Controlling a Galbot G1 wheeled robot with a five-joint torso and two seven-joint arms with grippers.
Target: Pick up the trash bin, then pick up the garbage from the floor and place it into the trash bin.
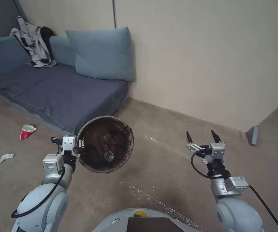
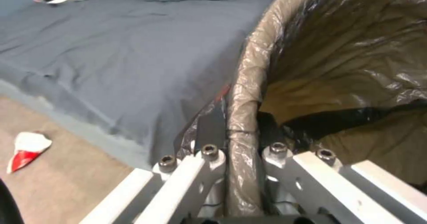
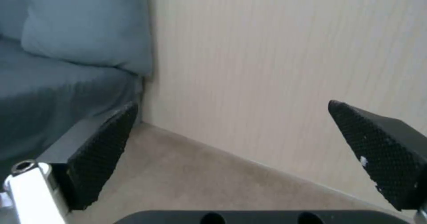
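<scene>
While left gripper (image 1: 81, 145) clamps bin (image 1: 106, 144) rim aloft, right gripper (image 1: 203, 137) hangs wide open; cup (image 1: 26, 130) on floor.

Dim even indoor light, soft shadows, wrist views somewhat blurred, perhaps motion.

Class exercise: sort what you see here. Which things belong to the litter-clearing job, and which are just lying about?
Job: trash bin, rim clamped by left gripper; crushed cup; crumpled paper; open right gripper.

Just there: sofa; pillow; clothes.
</scene>
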